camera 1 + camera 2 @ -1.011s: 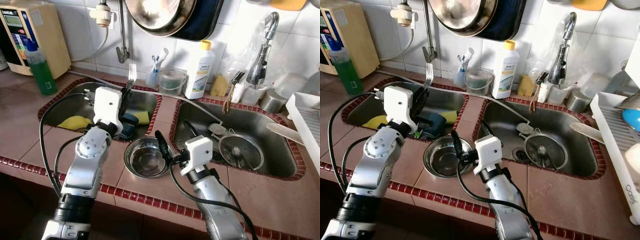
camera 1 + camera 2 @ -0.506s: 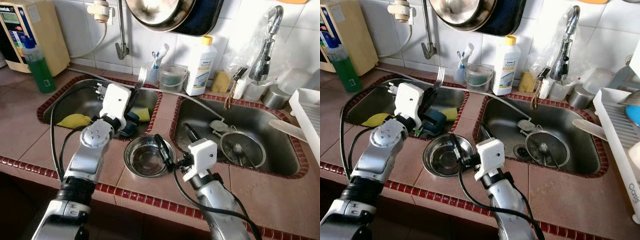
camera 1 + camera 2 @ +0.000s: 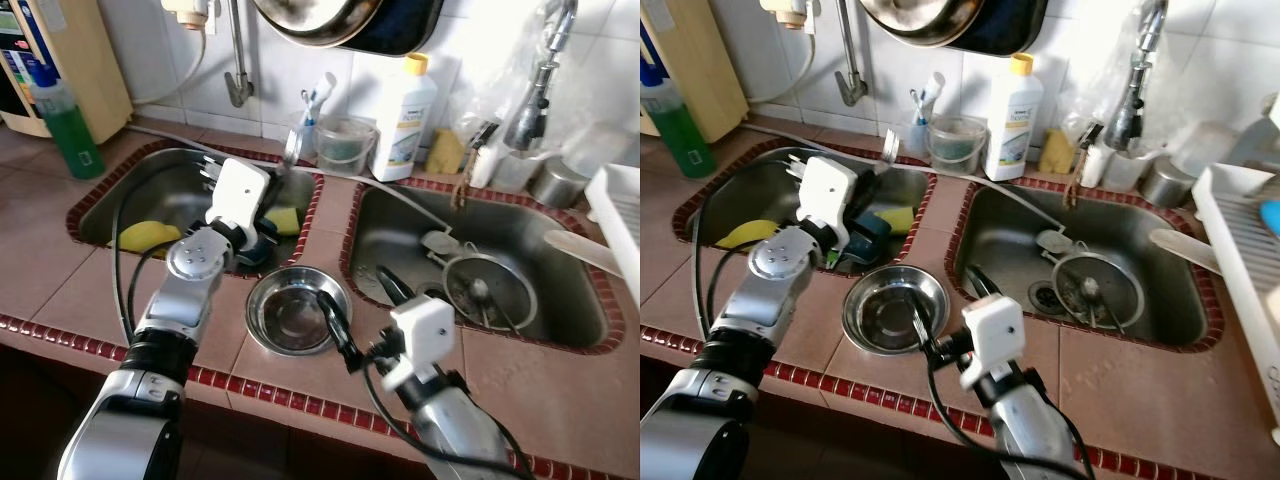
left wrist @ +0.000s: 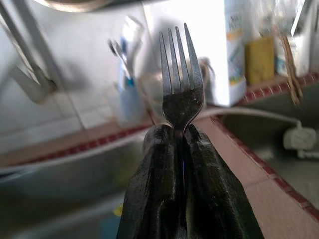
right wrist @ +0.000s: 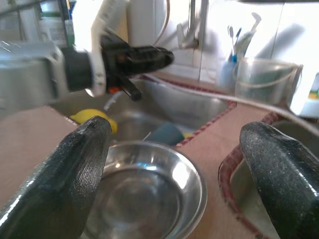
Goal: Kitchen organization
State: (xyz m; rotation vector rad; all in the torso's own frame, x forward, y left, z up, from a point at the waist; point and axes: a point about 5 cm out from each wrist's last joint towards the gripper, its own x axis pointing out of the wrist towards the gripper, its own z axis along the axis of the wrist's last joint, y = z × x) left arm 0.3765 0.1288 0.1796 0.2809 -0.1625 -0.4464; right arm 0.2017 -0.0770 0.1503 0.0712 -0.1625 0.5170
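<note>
Tiled kitchen counter with two steel sinks. The left gripper (image 4: 175,144) is clamped on a metal fork (image 4: 178,79), its fingers pressed together around the handle so that the tines point away from the wrist; in the head views the fork (image 3: 291,147) stands over the far right corner of the left sink (image 3: 160,190), near a cup of toothbrushes (image 3: 312,120) and a clear plastic container (image 3: 345,145). The right gripper (image 5: 174,164) is spread wide with nothing between its fingers, hovering just above the near rim of a steel bowl (image 3: 297,310) that rests on the tile strip between the sinks. Yellow sponges (image 3: 148,236) lie in the left sink. A strainer (image 3: 488,296) lies in the right sink (image 3: 560,290). A white bottle (image 3: 405,118) stands against the wall.
</note>
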